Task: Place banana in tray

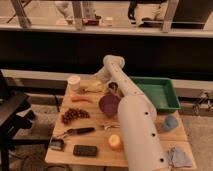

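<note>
The pale yellow banana [94, 88] lies on the wooden table [100, 159] at the back, right of a white cup [74, 82]. My white arm reaches up from the front, bends at its elbow, and comes down so that the gripper [106, 85] is at the banana's right end, partly hidden by the wrist. The green tray [161, 93] stands at the back right of the table, to the right of the arm, with nothing showing inside it.
A purple bowl [109, 104] sits just in front of the gripper. An orange-red carrot piece [81, 99], dark grapes [75, 115], a black-handled tool [77, 131], a black flat device [85, 150], an orange fruit [115, 142], a blue cup [170, 122] and a grey cloth [177, 156] lie around. A black chair [11, 114] stands left.
</note>
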You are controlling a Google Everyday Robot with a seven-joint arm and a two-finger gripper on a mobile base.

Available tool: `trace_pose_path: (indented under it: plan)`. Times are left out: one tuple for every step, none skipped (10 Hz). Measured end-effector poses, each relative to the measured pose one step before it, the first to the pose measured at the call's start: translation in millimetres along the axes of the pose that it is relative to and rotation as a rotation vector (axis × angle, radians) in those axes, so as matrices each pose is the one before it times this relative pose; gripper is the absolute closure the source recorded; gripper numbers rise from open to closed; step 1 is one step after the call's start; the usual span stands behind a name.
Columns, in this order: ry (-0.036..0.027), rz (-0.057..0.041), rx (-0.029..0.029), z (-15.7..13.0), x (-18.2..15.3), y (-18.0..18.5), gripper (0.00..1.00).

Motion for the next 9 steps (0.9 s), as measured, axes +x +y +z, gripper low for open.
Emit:
trace_pose_path:
  plan:
    - [-0.00469, -0.00348, 0.00234, 3.33, 0.55, -1.31, 0.2]
    - [-0.00487, -0.00165, -0.00192, 3.12, 1.1, 0.89, 0.2]
    - [-0.00071, -0.00006, 0.00354, 1.99, 2.86, 0.05, 0.2]
    - [-0.00413, -0.00082, -0.00437, 2.17, 0.17, 1.29, 0.2]
    - [-0.00071, -0.00134, 0.00236, 2.5, 1.36, -0.87, 0.2]
    - [-0.00249, 0.00048, 0.00075, 0.81, 1.84, 0.71, 0.2]
    - [-0.00499, 0.00061, 0.00242, 0.28, 0.85, 0.5, 0.2]
    - [0.00106, -0.00114, -0.00169, 0.33, 0.99, 0.69, 0.21]
    - [0.0017, -0.00181, -0.00115, -0.01, -0.15, -0.5, 0.26]
